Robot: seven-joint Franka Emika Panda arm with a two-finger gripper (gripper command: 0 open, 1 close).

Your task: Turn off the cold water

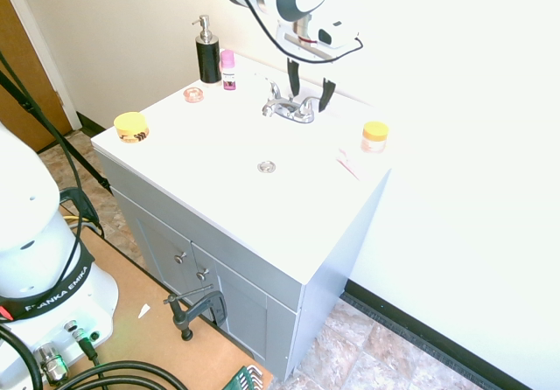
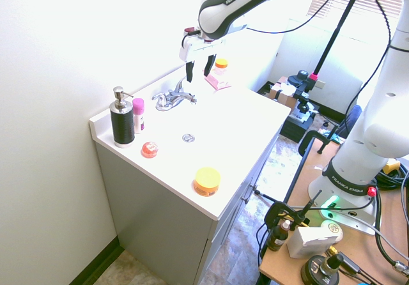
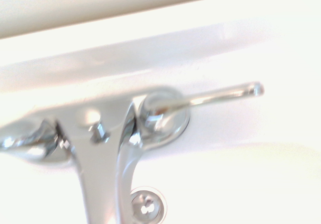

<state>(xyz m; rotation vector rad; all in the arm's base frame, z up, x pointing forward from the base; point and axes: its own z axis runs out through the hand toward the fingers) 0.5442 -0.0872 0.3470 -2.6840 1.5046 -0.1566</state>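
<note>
A low chrome faucet (image 1: 289,107) stands at the back of the white sink top (image 1: 219,145). Its right-hand lever (image 1: 308,101) (image 2: 189,96) is the cold water control; in the wrist view this lever (image 3: 210,97) is a thin shiny rod that sticks out sideways from its base. The matching left lever (image 3: 20,139) and the curved spout (image 3: 100,174) are beside it. No water shows. My gripper (image 1: 310,88) (image 2: 199,71) hangs open just above the right lever, with nothing between its fingers.
A black soap dispenser (image 1: 208,53), a pink bottle (image 1: 228,69) and a small orange dish (image 1: 193,94) stand left of the faucet. A yellow-lidded jar (image 1: 374,135) and a pink item (image 1: 347,163) lie to the right. A yellow tub (image 1: 131,128) sits at the front left corner, and the drain (image 1: 267,167) is mid-basin.
</note>
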